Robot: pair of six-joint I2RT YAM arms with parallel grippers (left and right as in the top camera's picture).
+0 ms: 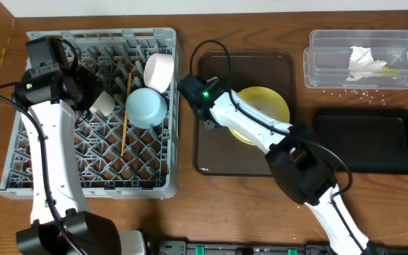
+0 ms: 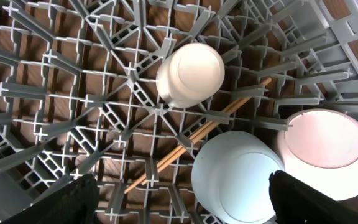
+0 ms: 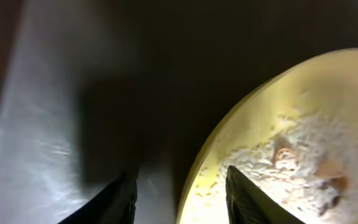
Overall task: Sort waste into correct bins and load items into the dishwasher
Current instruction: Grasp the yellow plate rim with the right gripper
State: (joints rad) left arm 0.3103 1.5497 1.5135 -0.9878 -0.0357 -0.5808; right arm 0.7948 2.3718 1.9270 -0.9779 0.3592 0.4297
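My right gripper (image 3: 182, 199) stands over the left rim of the pale yellow plate (image 3: 247, 130). One finger is over the dark tray and the other over the rice-like scraps (image 3: 303, 155), jaws apart with the rim between them. The plate (image 1: 268, 101) lies on the brown serving tray (image 1: 218, 156). My left gripper (image 2: 185, 199) hangs wide open above the grey rack (image 1: 48, 163), holding nothing. Below it lie the small white cup (image 2: 190, 74), the light blue bowl (image 2: 235, 177), the white bowl (image 2: 325, 155) and wooden chopsticks (image 2: 210, 127).
The clear tub (image 1: 324, 71) at the back right holds the crumpled napkin (image 1: 363, 62) and a green-yellow wrapper (image 1: 390, 69). Loose grains (image 1: 360, 91) lie on the table in front of it. The black tray (image 1: 367, 142) sits at the right.
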